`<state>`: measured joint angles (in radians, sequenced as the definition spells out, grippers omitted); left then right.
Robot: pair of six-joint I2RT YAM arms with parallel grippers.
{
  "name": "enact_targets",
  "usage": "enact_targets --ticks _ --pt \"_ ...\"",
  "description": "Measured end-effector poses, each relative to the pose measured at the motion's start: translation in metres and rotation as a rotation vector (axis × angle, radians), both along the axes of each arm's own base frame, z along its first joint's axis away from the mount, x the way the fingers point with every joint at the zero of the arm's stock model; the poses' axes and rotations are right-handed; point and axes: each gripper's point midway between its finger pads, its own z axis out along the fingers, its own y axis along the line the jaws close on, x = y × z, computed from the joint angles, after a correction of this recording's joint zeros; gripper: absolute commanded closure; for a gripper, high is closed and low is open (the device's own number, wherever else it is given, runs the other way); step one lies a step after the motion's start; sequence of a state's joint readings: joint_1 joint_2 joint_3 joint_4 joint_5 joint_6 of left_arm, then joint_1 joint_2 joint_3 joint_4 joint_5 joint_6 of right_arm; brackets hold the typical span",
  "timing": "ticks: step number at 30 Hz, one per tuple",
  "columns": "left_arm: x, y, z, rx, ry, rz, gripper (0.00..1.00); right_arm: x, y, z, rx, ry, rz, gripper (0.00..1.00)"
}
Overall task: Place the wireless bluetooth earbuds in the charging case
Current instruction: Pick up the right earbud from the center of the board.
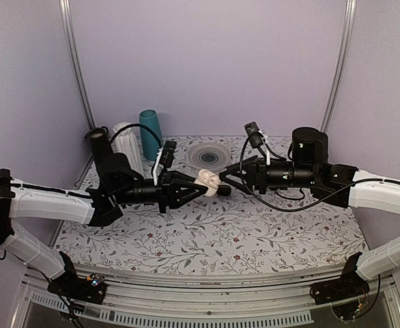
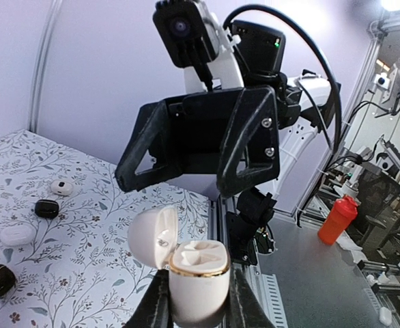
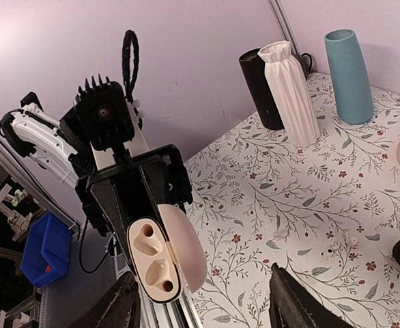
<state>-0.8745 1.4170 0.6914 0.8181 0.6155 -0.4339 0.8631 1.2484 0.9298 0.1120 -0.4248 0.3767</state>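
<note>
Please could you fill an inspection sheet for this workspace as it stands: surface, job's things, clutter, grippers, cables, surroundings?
Surface: floral table cover, no spill seen.
Job's things: charging case open, held above the cover, both wells empty; two white earbuds lying on the cover.
Clutter: black vase, ribbed white vase, teal vase and ridged plate at the back; two white small cases and two black small cases lying on the cover.
Grippers: left gripper shut on the charging case; right gripper open, empty, facing it.
Cables: black cable looped above the left wrist, clear of the case.
Surroundings: lilac walls; red bottle and blue bin outside the work area.
</note>
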Motion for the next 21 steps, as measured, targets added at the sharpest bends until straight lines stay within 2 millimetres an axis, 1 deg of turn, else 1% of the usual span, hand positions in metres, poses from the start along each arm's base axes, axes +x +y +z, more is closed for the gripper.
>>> enact_targets --ticks 6,14,17,19,21 --pt "0.01 0.012 -0.002 -0.003 -0.012 0.109 1.0 0.003 -0.001 0.0 -0.001 0.003 -0.016 0.35" --pt "0.023 0.044 0.005 -0.035 -0.053 0.304 1.0 0.014 -0.004 -0.003 -0.006 0.016 -0.089 0.35" --pt "0.026 0.058 0.005 -0.042 -0.08 0.377 1.0 0.023 -0.002 -0.016 -0.029 0.045 -0.124 0.35" --pt "0.029 0.068 0.006 -0.048 -0.092 0.426 1.0 0.028 0.001 -0.028 -0.052 0.068 -0.14 0.36" --pt "0.031 0.079 0.006 -0.055 -0.099 0.473 1.0 0.033 0.005 -0.045 -0.083 0.097 -0.153 0.37"
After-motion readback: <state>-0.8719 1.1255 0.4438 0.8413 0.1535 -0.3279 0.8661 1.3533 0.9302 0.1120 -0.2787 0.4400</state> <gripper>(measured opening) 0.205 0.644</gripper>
